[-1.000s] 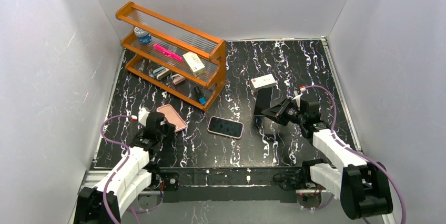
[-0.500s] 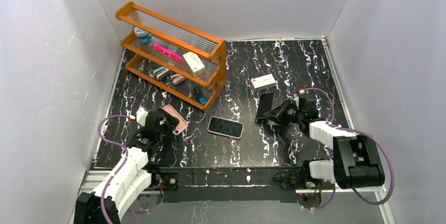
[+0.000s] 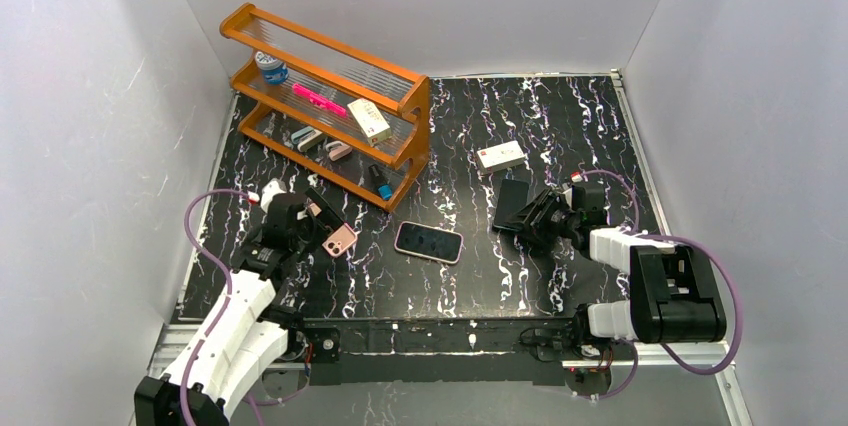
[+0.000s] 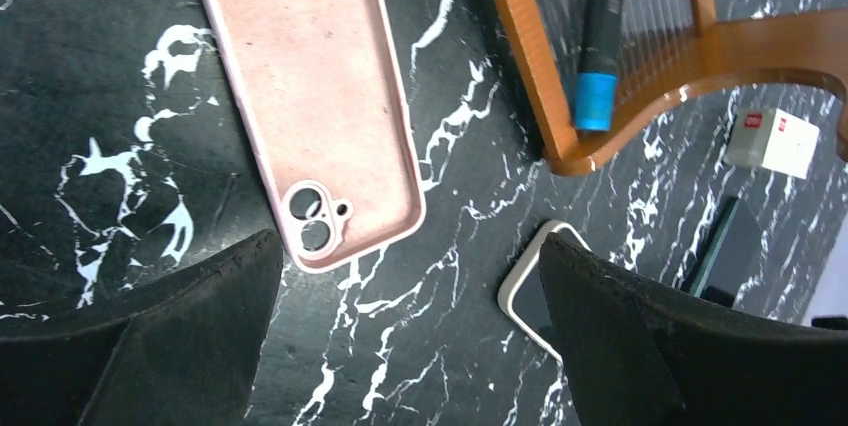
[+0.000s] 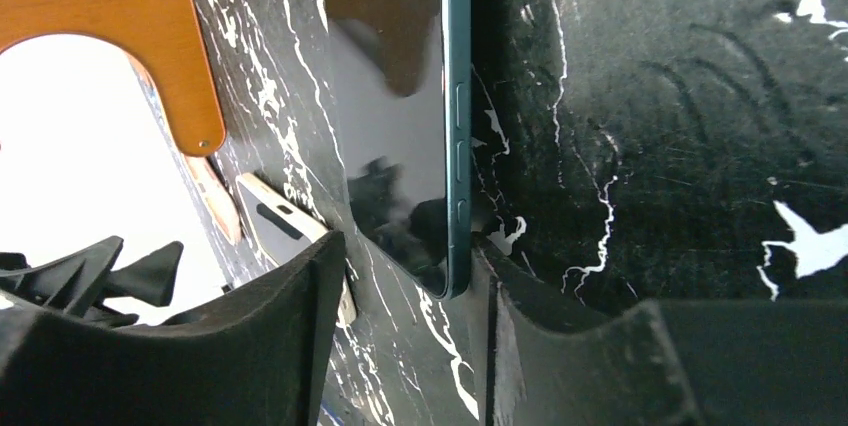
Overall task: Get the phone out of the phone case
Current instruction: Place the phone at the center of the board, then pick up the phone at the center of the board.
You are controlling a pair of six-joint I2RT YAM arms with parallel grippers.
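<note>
- The pink phone case [image 4: 310, 96] lies empty, inside up, on the counter [image 3: 560, 126], at 9 o'clock from the white-edged phone [image 3: 428, 241] in the middle.
- The left hand [image 4: 407, 246] is spread wide just short of the case's camera end, touching nothing.
- The dark green phone [image 5: 400, 126] sits at 2 o'clock from the white-edged phone. The right hand [image 5: 412, 256] straddles its end, and I cannot tell if it squeezes.

Overhead, wrist close-ups, likely sharing dark phone [image 3: 513, 200]
</note>
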